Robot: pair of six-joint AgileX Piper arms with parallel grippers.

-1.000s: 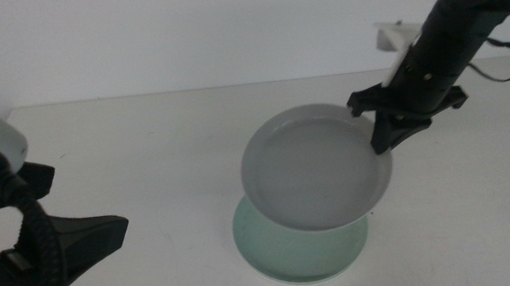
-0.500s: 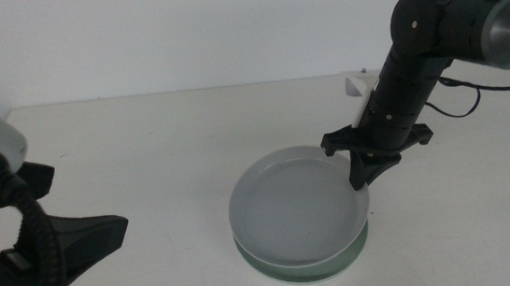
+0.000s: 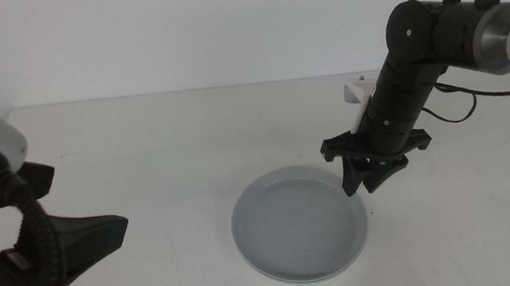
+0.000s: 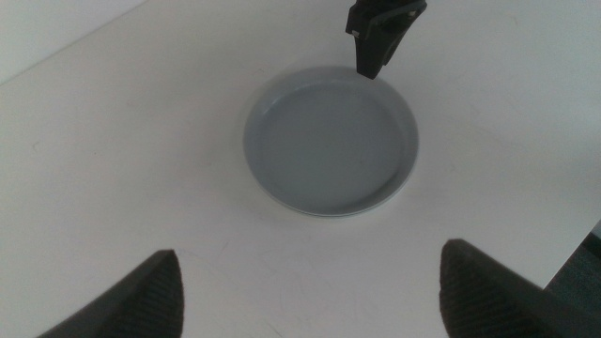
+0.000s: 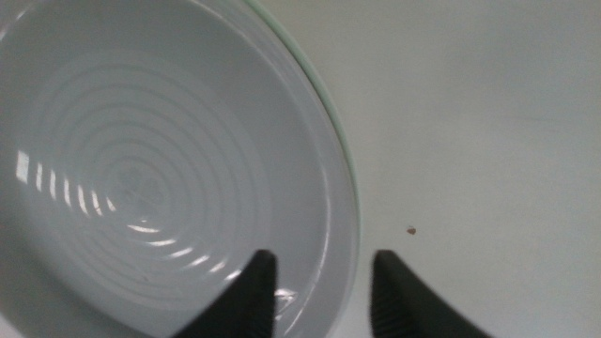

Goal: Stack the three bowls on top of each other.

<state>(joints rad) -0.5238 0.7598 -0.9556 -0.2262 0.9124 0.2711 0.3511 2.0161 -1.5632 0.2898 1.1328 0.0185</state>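
Grey bowl [image 3: 299,225] nests on green bowl [image 5: 331,122]; right end effector [image 3: 363,178] straddles its rim.

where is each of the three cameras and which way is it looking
Middle view: above the table's near side, looking forward and down at the grey bowl; right gripper at its rim, left arm at the picture's left.
Left wrist view: high on the waiting left arm, looking down; left gripper jaws wide apart.
Right wrist view: just over the rim; right gripper's jaws straddle it, mint green bowl edging out beneath.
All three share the grey bowl.
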